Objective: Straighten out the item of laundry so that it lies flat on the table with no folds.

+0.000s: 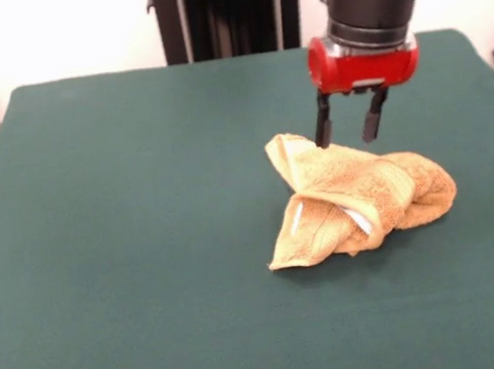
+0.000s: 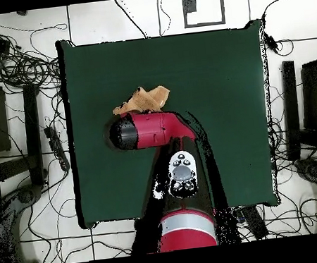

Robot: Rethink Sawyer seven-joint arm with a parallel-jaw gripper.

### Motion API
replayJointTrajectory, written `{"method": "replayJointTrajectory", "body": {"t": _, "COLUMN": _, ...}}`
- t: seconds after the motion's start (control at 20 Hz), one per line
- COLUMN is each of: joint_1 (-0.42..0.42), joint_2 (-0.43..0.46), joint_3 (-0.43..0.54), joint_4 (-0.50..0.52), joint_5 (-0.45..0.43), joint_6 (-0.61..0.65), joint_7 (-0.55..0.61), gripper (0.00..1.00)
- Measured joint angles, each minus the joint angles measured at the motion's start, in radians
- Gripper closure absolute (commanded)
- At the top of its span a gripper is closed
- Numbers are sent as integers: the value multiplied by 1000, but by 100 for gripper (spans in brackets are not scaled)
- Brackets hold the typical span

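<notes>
In the front view you have the small golden-orange terry-cloth towel (image 1: 358,197) lying bunched right of centre on the dark green felt desk (image 1: 126,237), twisted into a lump with a rolled end at its right and a flap pointing to the upper left of the heap; white label strips show in the folds; nothing of it lies flat, so by my reading the straightening is at its start, at the stage of picking a spot to grasp. The red and black gripper (image 1: 352,131) hangs right above the towel's upper edge; its two dark fingers (image 1: 323,129) stand apart and hold nothing; both tips hang clear of the cloth. Your next move likely calls for closing on that upper flap and drawing it outward so the twist opens.

In the overhead view the towel sits upper left of the desk's middle, just above the arm's dark rounded joint (image 2: 122,133); the arm covers the gripper here, so you cannot check the fingers from above.
</notes>
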Motion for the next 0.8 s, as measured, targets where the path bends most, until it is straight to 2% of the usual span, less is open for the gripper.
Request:
{"method": "replayJointTrajectory", "body": {"t": 0.35, "joint_1": 14, "joint_2": 20, "joint_3": -29, "joint_4": 0, "joint_5": 20, "joint_6": 0, "joint_7": 0, "gripper": 0}}
{"method": "replayJointTrajectory", "body": {"t": 0.8, "joint_1": 24, "joint_2": 76, "joint_3": -96, "joint_4": 2, "joint_5": 26, "joint_6": -58, "joint_7": 1, "gripper": 0}}
